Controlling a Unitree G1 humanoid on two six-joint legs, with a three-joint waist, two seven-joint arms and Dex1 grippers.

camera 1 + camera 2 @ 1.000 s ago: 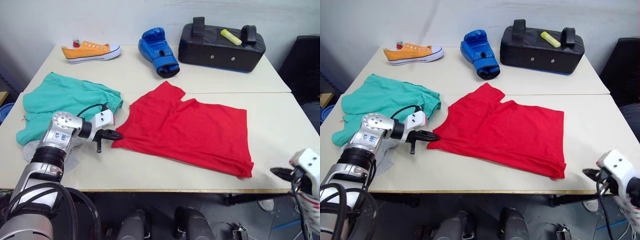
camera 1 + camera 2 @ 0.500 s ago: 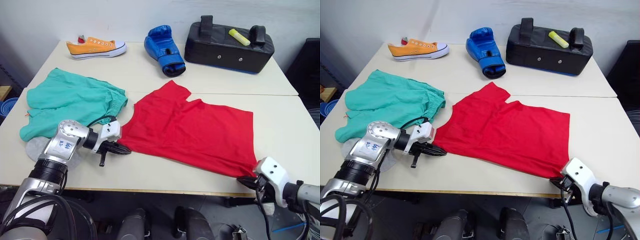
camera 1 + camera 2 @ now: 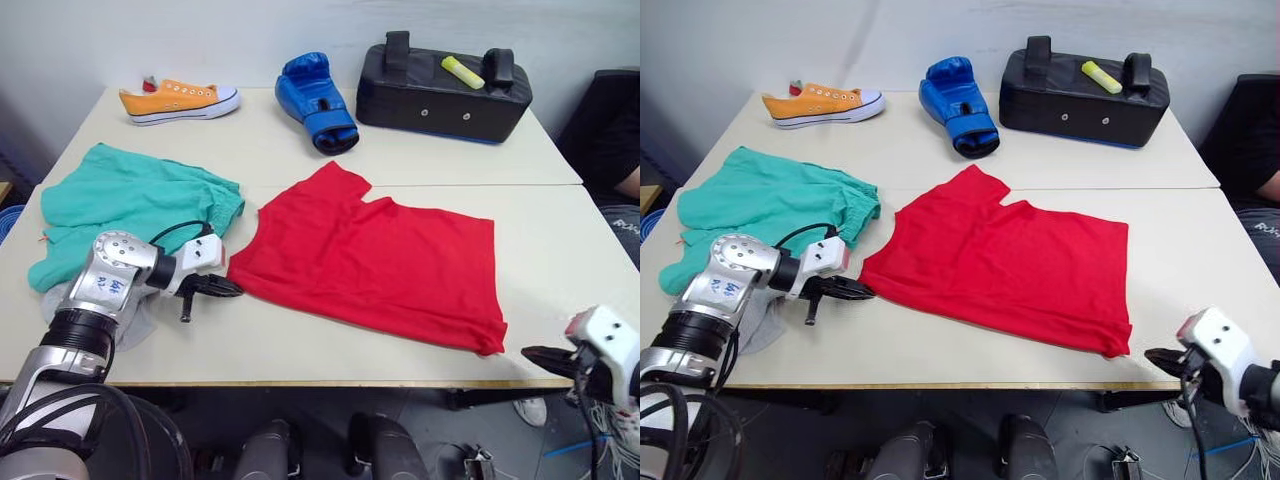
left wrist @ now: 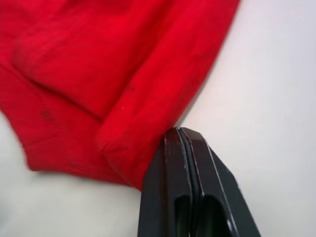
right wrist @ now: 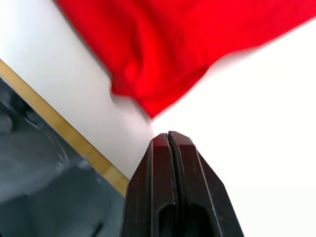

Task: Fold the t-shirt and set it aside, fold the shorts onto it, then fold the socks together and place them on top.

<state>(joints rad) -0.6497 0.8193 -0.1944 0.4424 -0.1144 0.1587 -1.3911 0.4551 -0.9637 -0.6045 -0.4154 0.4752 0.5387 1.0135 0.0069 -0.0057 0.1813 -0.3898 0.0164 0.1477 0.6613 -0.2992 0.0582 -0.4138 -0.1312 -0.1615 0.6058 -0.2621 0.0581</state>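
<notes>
Since half a second ago the right gripper [image 3: 537, 353] has moved away to the right, clear of the t-shirt [image 3: 380, 260], jaws closed on nothing. Left gripper [image 3: 228, 289], jaws shut and empty, touches the shirt's left corner. Shirt lies mid-worktop; shorts [image 3: 125, 200] at left edge.

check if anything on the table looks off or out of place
Nothing is spilled or damaged. The t-shirt lies askew and already part-folded. The shorts are rumpled, with the socks tucked under their near edge. An orange sneaker, blue boxing glove and black pad are unrelated clutter.
</notes>
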